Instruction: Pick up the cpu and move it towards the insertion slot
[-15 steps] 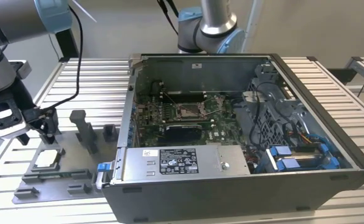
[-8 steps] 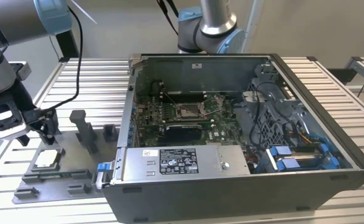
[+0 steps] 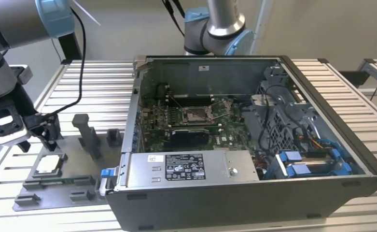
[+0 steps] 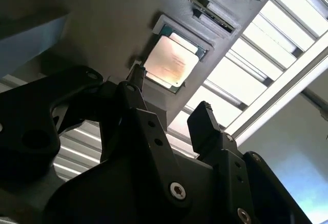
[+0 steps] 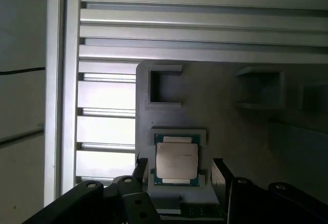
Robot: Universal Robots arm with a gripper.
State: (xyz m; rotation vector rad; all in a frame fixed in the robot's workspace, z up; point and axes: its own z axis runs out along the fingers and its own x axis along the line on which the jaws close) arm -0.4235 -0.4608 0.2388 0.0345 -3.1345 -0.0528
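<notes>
The cpu (image 3: 48, 165) is a small silvery square chip lying flat in a recess of the grey fixture plate (image 3: 78, 186), at the exterior view's left. My gripper (image 3: 39, 143) hangs just above it, open, with nothing between the black fingers. In both wrist views one finger stands to each side of the cpu (image 5: 177, 161) (image 4: 170, 62), apart from it; the gripper (image 5: 179, 166) (image 4: 169, 92) is centred over the chip. The insertion slot (image 3: 195, 114), a metal-framed socket with a wire lever, sits on the green board inside the open computer case (image 3: 240, 193), to the exterior view's right of the gripper.
Upright grey fixture blocks (image 3: 88, 135) stand on the plate between the cpu and the case wall. A second arm's base (image 3: 214, 29) stands behind the case. A black cable (image 3: 78, 72) hangs beside my arm. The slatted metal table (image 3: 98, 82) lies under everything.
</notes>
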